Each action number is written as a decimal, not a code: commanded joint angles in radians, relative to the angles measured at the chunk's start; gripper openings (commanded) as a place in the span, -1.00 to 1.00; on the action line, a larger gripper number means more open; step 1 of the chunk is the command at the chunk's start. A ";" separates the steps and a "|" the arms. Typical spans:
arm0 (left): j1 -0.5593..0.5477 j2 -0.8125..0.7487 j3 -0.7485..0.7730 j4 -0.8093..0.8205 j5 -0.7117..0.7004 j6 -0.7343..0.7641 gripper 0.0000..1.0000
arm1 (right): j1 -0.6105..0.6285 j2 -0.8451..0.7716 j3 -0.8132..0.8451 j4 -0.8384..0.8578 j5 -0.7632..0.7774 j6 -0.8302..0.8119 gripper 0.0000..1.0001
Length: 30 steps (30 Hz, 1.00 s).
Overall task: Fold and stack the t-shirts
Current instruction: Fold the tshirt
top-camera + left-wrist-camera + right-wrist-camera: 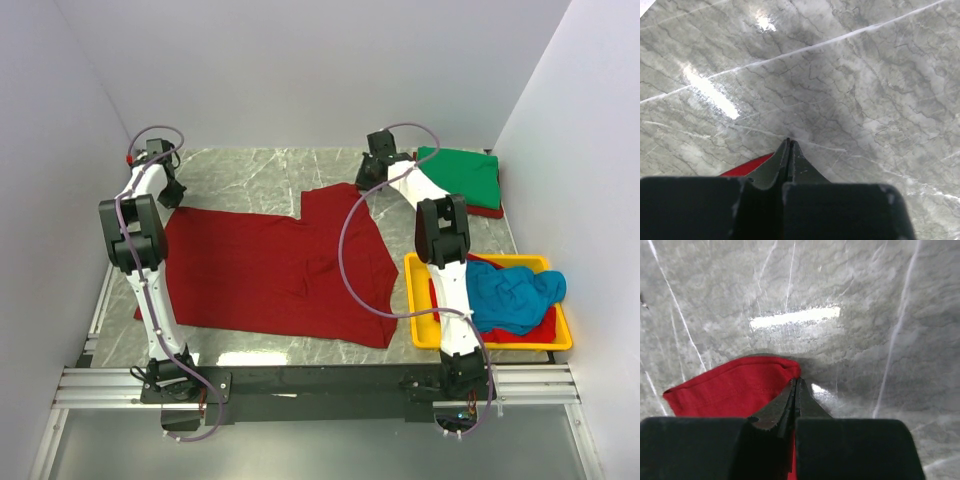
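Left gripper [168,192] is gripping the far-left corner of the dark red t-shirt [270,265], which is lying spread on the table [250,165]; right gripper [370,180] is gripping its far-right corner. Left wrist view: fingers [802,167] are pressing together on a sliver of red cloth. Right wrist view: fingers [807,407] are pinching the shirt's far edge, fully pressed together.
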 commanded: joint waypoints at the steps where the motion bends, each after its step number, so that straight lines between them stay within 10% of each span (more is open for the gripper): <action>1: -0.010 0.034 0.027 -0.022 0.018 0.006 -0.99 | -0.032 -0.104 0.011 0.029 0.004 0.013 -1.00; 21: -0.022 0.123 0.273 0.119 0.297 0.012 -0.99 | -0.118 0.016 0.284 0.072 -0.071 0.070 -1.00; 30: -0.020 0.091 0.271 0.190 0.360 0.049 -0.99 | -0.124 -0.077 0.162 0.136 -0.109 0.051 -1.00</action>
